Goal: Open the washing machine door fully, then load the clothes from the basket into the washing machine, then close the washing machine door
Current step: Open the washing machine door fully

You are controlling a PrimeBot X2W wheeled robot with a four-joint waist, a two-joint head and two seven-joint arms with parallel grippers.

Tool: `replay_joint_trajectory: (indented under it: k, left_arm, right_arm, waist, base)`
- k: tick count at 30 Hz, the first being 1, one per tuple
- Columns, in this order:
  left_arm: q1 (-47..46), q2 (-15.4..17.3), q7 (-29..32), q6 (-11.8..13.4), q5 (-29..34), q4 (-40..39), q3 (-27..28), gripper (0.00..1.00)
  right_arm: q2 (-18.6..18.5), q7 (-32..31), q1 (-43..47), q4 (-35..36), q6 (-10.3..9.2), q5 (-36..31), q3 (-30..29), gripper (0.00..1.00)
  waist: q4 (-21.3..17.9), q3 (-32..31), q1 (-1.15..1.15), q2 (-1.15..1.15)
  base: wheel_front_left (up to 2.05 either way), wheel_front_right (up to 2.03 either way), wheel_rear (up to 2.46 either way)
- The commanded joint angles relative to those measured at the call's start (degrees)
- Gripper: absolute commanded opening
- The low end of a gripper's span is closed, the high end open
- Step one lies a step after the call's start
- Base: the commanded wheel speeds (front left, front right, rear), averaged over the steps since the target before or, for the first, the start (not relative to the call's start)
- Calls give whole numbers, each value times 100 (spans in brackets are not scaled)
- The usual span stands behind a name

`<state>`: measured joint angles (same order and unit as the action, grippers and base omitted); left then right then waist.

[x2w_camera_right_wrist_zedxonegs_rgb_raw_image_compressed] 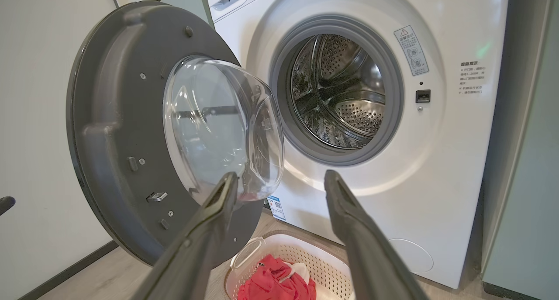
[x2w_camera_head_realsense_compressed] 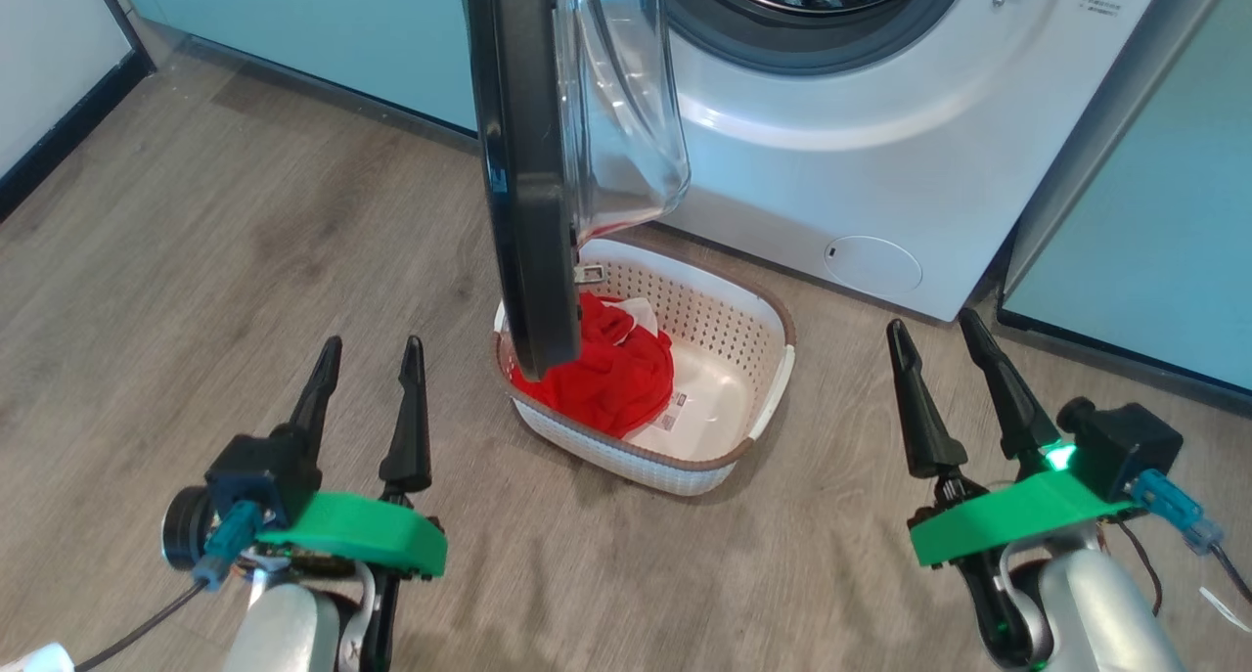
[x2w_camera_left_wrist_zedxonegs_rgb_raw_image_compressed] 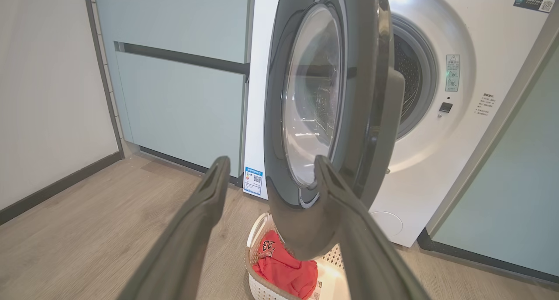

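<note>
Both left gripper [x2w_camera_head_realsense_compressed: 374,344] and right gripper [x2w_camera_head_realsense_compressed: 931,320] are hovering empty, fingers [x2w_camera_head_realsense_compressed: 409,418] spread; the washing machine door [x2w_camera_head_realsense_compressed: 523,163] is standing half-open, likely needing pushing left.

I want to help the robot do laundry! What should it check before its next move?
1. Is the washing machine door fully open: not ok, it sticks out over the basket.
2. Is the way down to the clothes free: not ok, the door covers part of them.
3. Is the drum empty: ok, as far as visible.
4. Is the left gripper open and empty: ok.
5. Is the right gripper open and empty: ok.
</note>
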<state>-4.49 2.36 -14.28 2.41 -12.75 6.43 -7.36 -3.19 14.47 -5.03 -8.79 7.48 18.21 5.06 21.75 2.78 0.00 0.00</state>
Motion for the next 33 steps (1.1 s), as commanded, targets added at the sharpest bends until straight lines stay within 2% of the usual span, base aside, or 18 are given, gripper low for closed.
replay_joint_trajectory:
  k: [1,2,4,5,6,15,18,25,33]
  left_arm:
    - [-140,52,-72,-14,-34,-219,179,100]
    - [-140,52,-72,-21,-41,-218,175,100]
    - [-146,52,-72,-27,-51,-219,176,73]
    - [-150,52,-72,-36,-61,-218,173,6]
    - [-150,52,-72,-47,-74,-215,170,0]
    - [-228,52,-72,-32,104,-512,197,0]
    - [-296,52,-72,107,62,-846,246,0]
    - [-865,52,-72,494,-481,-1636,535,0]
    - [-1743,52,-72,455,-288,-1943,26,0]
  right_arm:
    - [31,52,-103,155,1,-23,107,100]
    - [31,52,-105,148,1,-30,109,100]
    - [31,52,-112,140,1,-53,118,100]
    - [31,52,-120,119,1,-73,133,100]
    - [31,52,-125,110,1,-87,142,100]
    - [31,52,-147,89,1,-117,131,100]
    - [31,52,-163,59,1,-37,97,100]
    - [31,52,-217,26,1,-58,144,100]
    - [31,52,-354,-10,1,-139,394,100]
  waist:
    - [-5,12,0,0]
    - [-9,19,0,0]
    - [-16,38,0,0]
    - [-26,56,0,0]
    - [-29,64,0,0]
    - [-73,126,0,0]
    - [-119,125,0,0]
    - [-248,168,0,0]
    - [-555,329,0,0]
  base:
    - [0,0,0]
    - [0,0,0]
    - [0,0,0]
    - [0,0,0]
    - [0,0,0]
    - [0,0,0]
    - [0,0,0]
    - [0,0,0]
    - [0,0,0]
